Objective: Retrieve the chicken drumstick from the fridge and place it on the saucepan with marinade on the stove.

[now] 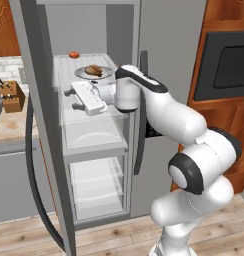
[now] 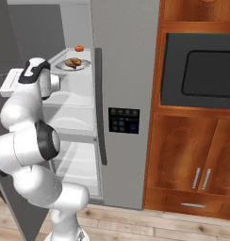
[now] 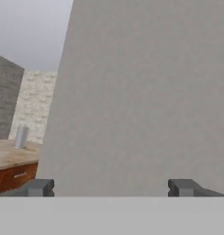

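Though reaching in at the open fridge [image 1: 164, 40], empty and spread wide: hand [image 1: 72, 99] with both fingertips [image 3: 40, 187] far apart at the edges of the hand view and nothing between them. Touching neither food nor shelf. Turned toward the fridge's open left door [image 1: 44, 125], with a flat grey panel [image 3: 146, 92] straight ahead in the hand view.

Just above the hand, on the fridge's top clear shelf [image 1: 64, 65]: a round grey plate [image 1: 108, 74] with the chicken drumstick [image 1: 94, 70] on it, golden-brown, untouched. Behind the plate, deeper in the fridge on the same shelf, a small red-orange round thing [image 1: 73, 54], apart from the plate. Below the hand, more clear shelves and drawers [image 1: 96, 187] inside the fridge.

On the fridge's shut right door, a long dark handle [image 2: 100, 108] and a small dark control panel [image 2: 123, 120].

Right of the fridge, a dark built-in oven [image 2: 201, 70] in wooden cabinets [image 2: 183, 155]. Left of the fridge, past the open door, a counter [image 1: 9, 130] with a wooden knife block [image 1: 13, 95]; in the hand view, a wood-fronted counter [image 3: 13, 156] with a small grey cylinder [image 3: 21, 137] upright on it.
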Available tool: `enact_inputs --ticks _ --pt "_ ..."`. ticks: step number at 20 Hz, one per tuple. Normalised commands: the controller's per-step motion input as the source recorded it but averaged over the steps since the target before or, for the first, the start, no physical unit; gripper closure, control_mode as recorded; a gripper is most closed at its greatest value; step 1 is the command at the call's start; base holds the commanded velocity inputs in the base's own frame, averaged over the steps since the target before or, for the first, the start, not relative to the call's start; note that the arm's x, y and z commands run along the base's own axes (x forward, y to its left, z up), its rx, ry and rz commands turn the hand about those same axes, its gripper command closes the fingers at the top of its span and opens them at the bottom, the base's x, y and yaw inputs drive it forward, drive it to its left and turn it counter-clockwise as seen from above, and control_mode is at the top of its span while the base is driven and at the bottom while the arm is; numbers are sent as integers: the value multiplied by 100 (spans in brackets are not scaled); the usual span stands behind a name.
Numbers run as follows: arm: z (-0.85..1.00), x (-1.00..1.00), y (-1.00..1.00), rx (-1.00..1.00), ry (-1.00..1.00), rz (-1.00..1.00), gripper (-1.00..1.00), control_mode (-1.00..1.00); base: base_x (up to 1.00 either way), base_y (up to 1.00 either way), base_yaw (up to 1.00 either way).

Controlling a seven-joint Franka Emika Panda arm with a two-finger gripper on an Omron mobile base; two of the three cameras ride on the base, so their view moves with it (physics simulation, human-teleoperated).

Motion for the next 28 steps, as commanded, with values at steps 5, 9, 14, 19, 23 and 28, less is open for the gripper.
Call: enact_inputs --ticks 5,9,14,19,23,28 --pt "18 -9 -64 0 -1 -15 -100 -100 0 0 0" --pt "9 -30 -62 0 0 -23 -100 -100 0 0 0" --pt "7 -25 -49 -1 0 -31 -100 -100 0 0 0" --pt "14 -16 -33 -6 3 -37 -100 -100 0 0 0" --pt "25 -4 -29 -9 10 -37 -100 -100 0 0 0" --pt "17 -3 -31 -12 11 -35 -100 -100 0 0 0"
